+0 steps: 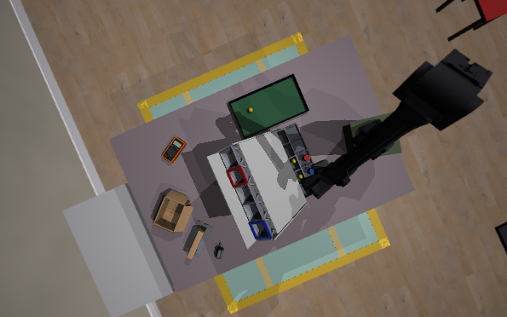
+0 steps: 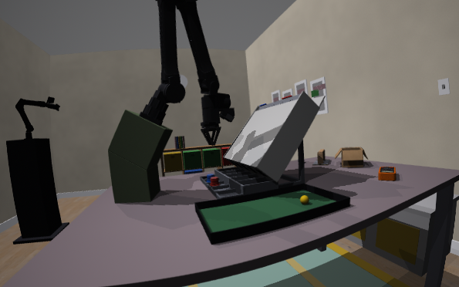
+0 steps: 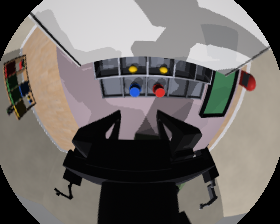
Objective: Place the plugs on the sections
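The blue plug (image 1: pixel 311 171) (image 2: pixel 209 177) (image 3: pixel 135 92) stands on the front flat second from the left in the wrist view. The red plug (image 1: pixel 307 158) (image 2: pixel 214 181) (image 3: pixel 159 92) stands on the third. Behind them, one yellow marble (image 1: pixel 301 176) (image 3: pixel 133 69) lies in the second section and another (image 1: pixel 294 161) (image 3: pixel 163 70) in the third. The red-banded funnel (image 1: pixel 230 179) and blue-banded funnel (image 1: pixel 251 232) are atop the white cover (image 1: pixel 270 170) (image 2: pixel 261 131), which hides the pipes. My gripper (image 2: pixel 211 143) (image 3: pixel 138 113) is open and empty above the plugs.
The green tray (image 1: pixel 279 106) (image 2: pixel 244 214) (image 3: pixel 221 95) beside the sections holds one yellow marble (image 1: pixel 250 110) (image 2: pixel 304 199). The sloping cover rises close to my gripper. An orange meter (image 1: pixel 174 149) (image 2: pixel 387 173) and an open cardboard box (image 1: pixel 172 211) (image 2: pixel 352 157) are beyond it.
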